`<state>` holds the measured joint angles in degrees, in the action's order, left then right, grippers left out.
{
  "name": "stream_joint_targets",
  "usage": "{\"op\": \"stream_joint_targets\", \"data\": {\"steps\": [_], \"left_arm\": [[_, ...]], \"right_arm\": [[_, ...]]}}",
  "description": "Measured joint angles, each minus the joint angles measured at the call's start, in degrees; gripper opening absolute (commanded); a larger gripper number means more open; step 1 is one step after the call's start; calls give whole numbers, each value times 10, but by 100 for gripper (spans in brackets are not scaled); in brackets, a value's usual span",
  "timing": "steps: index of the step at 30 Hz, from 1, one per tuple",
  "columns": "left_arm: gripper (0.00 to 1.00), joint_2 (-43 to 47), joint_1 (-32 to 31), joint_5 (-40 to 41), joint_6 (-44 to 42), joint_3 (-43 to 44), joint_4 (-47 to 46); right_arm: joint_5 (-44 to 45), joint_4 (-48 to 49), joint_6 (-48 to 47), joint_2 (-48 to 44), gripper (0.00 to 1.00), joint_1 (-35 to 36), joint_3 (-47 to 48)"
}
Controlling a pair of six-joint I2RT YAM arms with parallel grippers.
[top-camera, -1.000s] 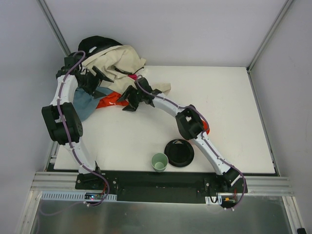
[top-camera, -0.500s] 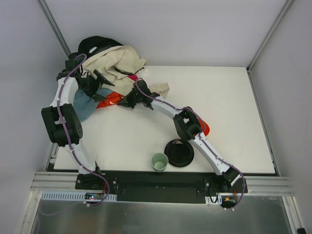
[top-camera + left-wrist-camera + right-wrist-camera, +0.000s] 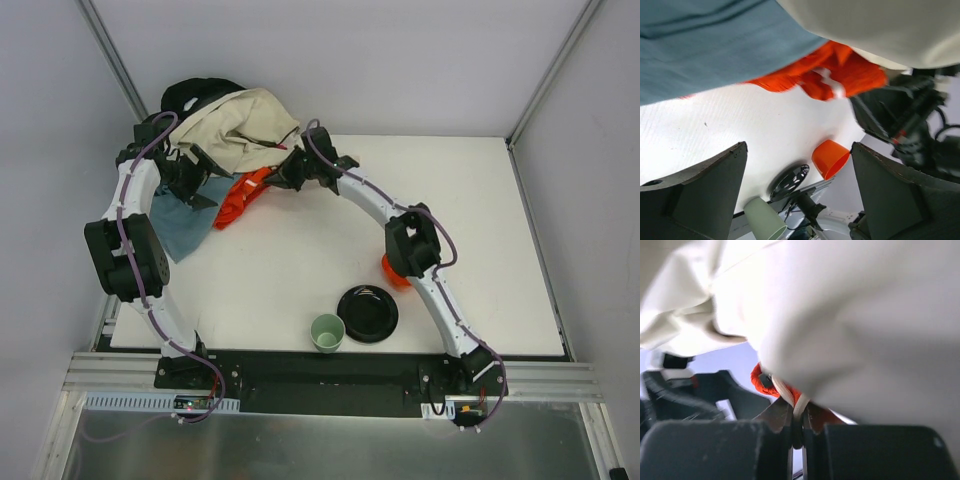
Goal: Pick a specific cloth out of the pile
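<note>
White arms [image 3: 366, 197], black joints [image 3: 125, 258], purple cables [image 3: 447, 243]; dark-grey left tool [image 3: 799, 149].

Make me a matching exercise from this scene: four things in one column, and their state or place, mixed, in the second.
1. bright orange-red fabric cloth
2. pale green cup
3. glossy black round plate
4. left gripper

A. open wide
B. upright, nearest the arm bases
C. pinched by the right gripper
D. flat, between cup and rigid orange bowl

Pairs: 1-C, 2-B, 3-D, 4-A
</note>
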<state>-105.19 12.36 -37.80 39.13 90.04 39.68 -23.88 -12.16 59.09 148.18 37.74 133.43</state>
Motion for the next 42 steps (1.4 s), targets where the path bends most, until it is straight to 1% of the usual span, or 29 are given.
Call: {"op": "stream_joint_targets", "data": {"steps": [4, 8, 14, 18, 21, 24, 30, 37, 42], "left_arm": [[85, -8, 1, 22, 2, 2, 0], [85, -43, 5, 35, 5, 23, 0], [84, -111, 12, 50, 9, 52, -4], [85, -132, 16, 56, 9, 53, -4], [85, -139, 19, 59, 9, 53, -3], [85, -144, 23, 61, 9, 53, -4], [85, -157, 30, 68, 6, 53, -3], [85, -158, 31, 70, 4, 52, -2], [85, -158, 31, 70, 3, 49, -3]], "right_arm": [[-10, -24, -32, -32, 1, -10, 32], [-25, -45, -62, -77, 1, -10, 32], [-52, -87, -133, -153, 1, -12, 32], [-63, -102, -167, -201, 1, -21, 32], [-79, -101, -173, -232, 1, -39, 32], [-101, -85, -160, -255, 1, -64, 33], [-131, -39, -133, -296, 1, -139, 59], [-126, -6, -128, -390, 1, -242, 67], [-109, 24, -126, -434, 1, -308, 83]]}}
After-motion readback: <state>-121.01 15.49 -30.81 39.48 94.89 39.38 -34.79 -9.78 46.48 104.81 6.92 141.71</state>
